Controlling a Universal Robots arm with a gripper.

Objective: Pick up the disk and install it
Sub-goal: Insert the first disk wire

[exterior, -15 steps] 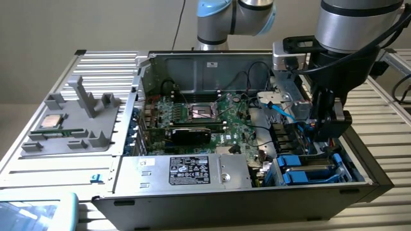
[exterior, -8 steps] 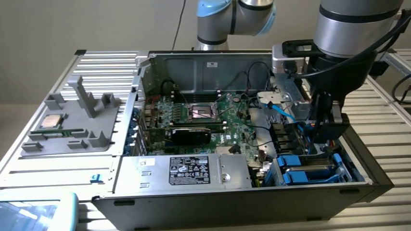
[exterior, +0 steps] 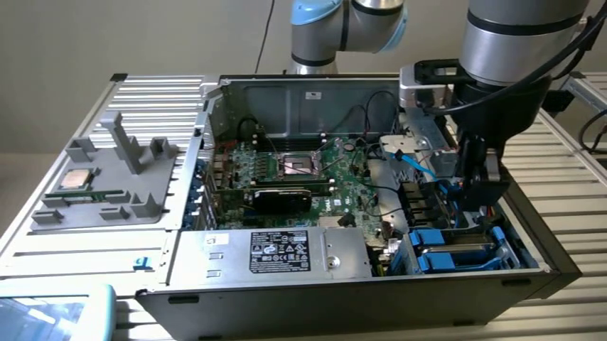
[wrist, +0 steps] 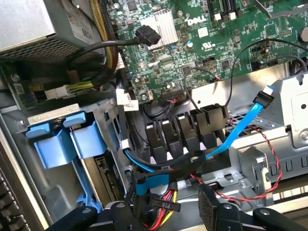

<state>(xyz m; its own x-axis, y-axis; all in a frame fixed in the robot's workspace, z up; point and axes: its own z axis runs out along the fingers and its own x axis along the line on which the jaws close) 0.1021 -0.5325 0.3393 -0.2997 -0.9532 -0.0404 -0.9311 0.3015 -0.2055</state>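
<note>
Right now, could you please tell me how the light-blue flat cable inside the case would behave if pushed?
The light-blue cable is probably floppy: it runs in a loose, unsupported curve. It looks thin and flat, so likely light and easily swung aside. It might snag, as red-and-black twisted wires lie close beside it.

a: any writing you can read?
b: "dell", white letters on the green board, near the heatsink.
a: the black label on the power supply?
b: white print, too small to read. same for the white sticker on the back wall.
</note>
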